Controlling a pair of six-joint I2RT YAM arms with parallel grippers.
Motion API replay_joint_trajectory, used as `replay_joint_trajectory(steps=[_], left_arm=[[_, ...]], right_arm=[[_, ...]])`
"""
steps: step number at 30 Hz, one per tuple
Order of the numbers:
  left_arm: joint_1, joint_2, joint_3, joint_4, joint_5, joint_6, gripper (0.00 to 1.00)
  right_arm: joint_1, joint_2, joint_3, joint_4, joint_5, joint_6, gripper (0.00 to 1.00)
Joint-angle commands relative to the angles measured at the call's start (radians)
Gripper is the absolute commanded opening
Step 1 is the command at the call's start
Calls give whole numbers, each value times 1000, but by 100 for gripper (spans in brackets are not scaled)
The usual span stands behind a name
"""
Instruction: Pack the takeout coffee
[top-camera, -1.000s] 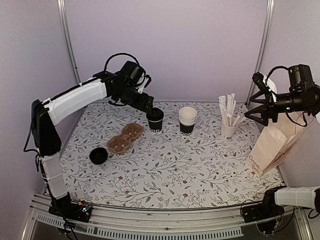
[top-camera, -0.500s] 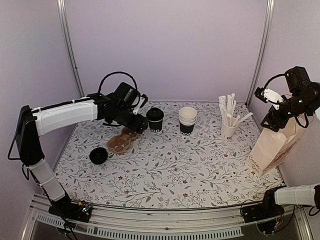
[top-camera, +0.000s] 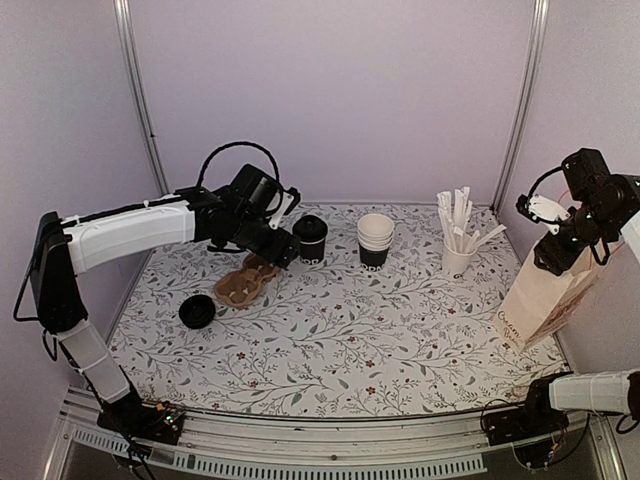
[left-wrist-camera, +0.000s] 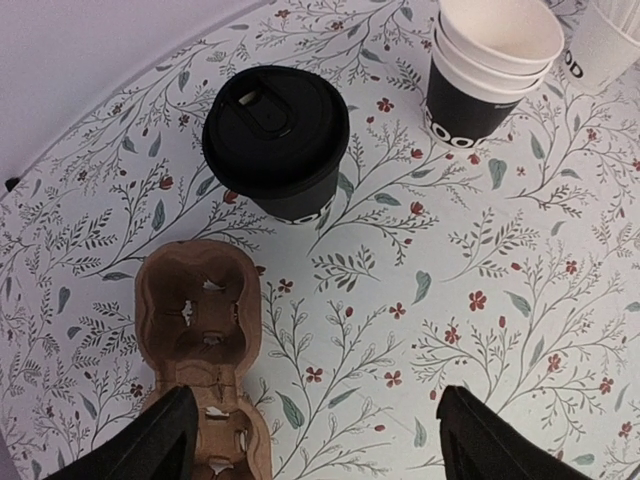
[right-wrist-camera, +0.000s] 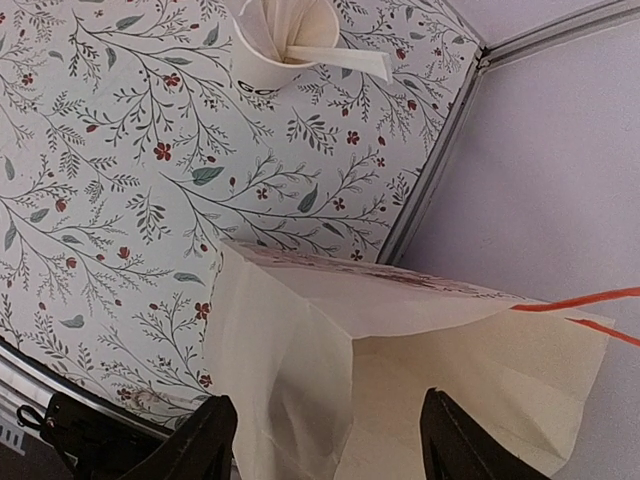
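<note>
The takeout coffee, a small paper cup with a black lid and a black lower band, stands upright at the back of the table; it also shows in the left wrist view. My left gripper hovers just left of it and in front of it, open, with only tablecloth and part of a cup carrier between the jaws. At the right edge my right gripper hangs over the open top of the paper bag. Its jaws stand wide apart above the bag's mouth and hold nothing.
A brown pulp cup carrier lies left of the coffee, under my left gripper. A loose black lid lies further left. A stack of lidless cups and a white cup of pale sticks stand along the back.
My left gripper has drawn back from the coffee and come lower over the carrier. My right gripper has swung down to the bag's top, its jaws a little narrower.
</note>
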Motion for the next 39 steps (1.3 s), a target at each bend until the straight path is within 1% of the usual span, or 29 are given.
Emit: replay_joint_trajectory(steps=[1,6,7,9,10,12,15,17,21,28,33,36,39], left_arm=[[-13,-37,0,7,-2,13,85],[-14,-43,-2,7,-10,14,85],[-13,-43,-1,6,-12,14,85],[-13,-43,-2,5,-14,16,85],[-14,-41,-1,5,-14,18,85],[-14,-39,3,0,-16,20,85],[-12,-37,4,-3,-22,25,85],[-10,-37,5,-4,-24,25,85],[2,-37,6,-4,-24,28,85],[25,-37,7,-5,-17,30,85],[41,-34,8,-5,-8,29,85],[49,-28,10,-5,4,28,85],[58,-22,12,-5,18,28,85]], right_arm=[[-24,8,-7,-10,25,28,62],[-28,20,-1,-23,-28,23,44],[-27,19,-6,-22,-34,18,39],[-27,15,-14,-22,-42,2,23],[-28,15,-18,-22,-44,-7,19],[-28,18,-16,-22,-61,-16,12],[-27,24,-7,-23,-104,-27,6],[-27,33,2,-24,-146,-35,0],[-27,54,13,-23,-221,-49,0],[-27,120,67,-24,-318,-20,0],[-26,131,102,-25,-376,-23,0],[-23,124,96,-26,-442,-25,0],[31,101,60,-25,-509,-42,0]])
